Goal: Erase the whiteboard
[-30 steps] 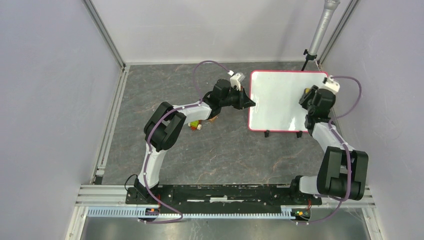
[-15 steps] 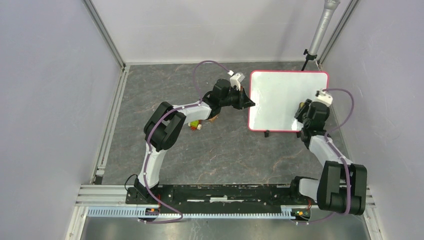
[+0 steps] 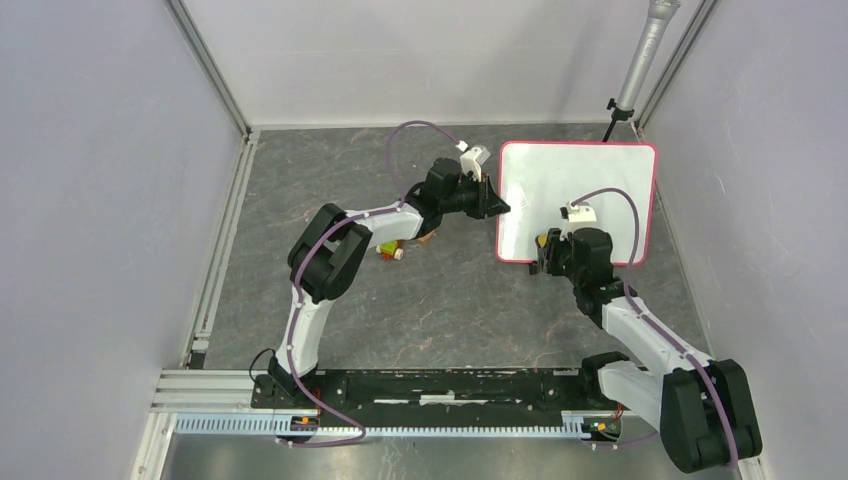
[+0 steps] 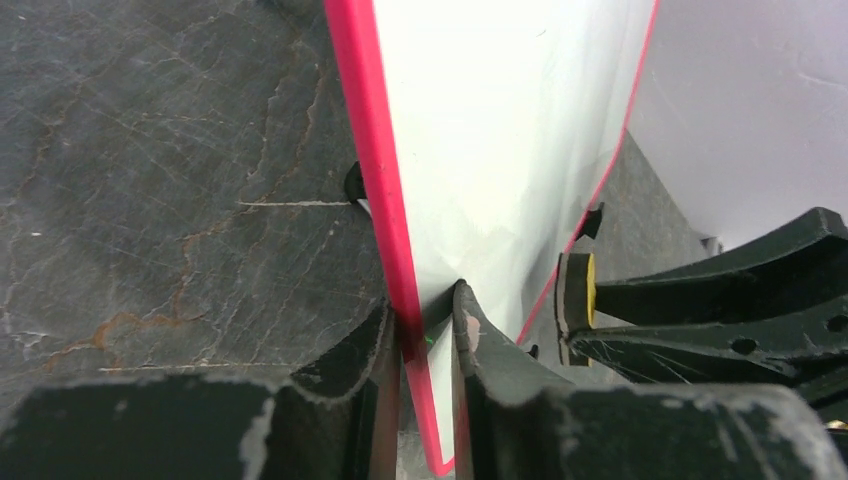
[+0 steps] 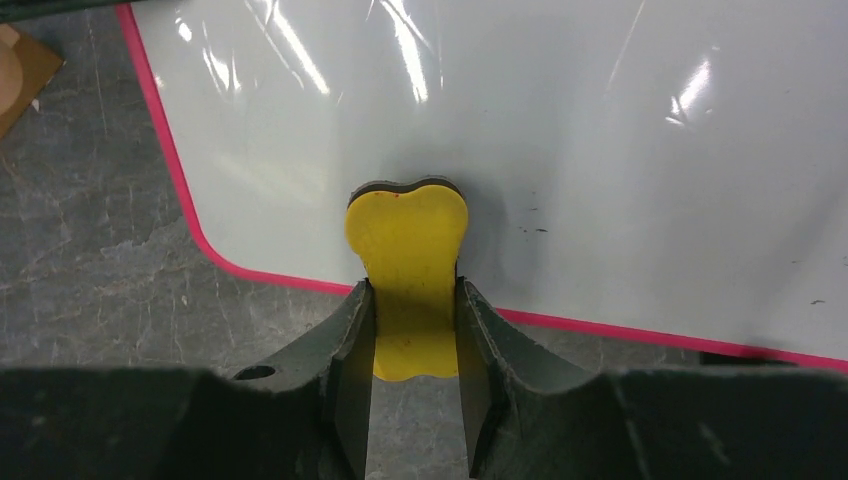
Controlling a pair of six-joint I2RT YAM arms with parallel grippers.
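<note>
The whiteboard (image 3: 590, 195), white with a thin pink-red frame, lies at the back right. My left gripper (image 3: 497, 208) is shut on its left edge; in the left wrist view the jaws (image 4: 425, 320) pinch the frame of the board (image 4: 500, 130), with a tiny green mark beside them. My right gripper (image 3: 545, 250) is shut on a yellow eraser (image 5: 408, 250) with a black felt face. The eraser's head rests on the board (image 5: 560, 130) near its near-left corner. The eraser also shows in the left wrist view (image 4: 575, 300). The board's face looks almost bare, with a few small dark specks.
Small red and yellow objects (image 3: 395, 250) lie under my left forearm. A brown cardboard piece (image 5: 25, 70) sits left of the board. A grey tripod pole (image 3: 640, 60) stands in the back right corner. Grey walls close three sides; a metal rail (image 3: 450, 405) runs along the front.
My right gripper has swept with the eraser from the board's right side down and left to its near-left corner. My left gripper has kept its hold on the board's edge.
</note>
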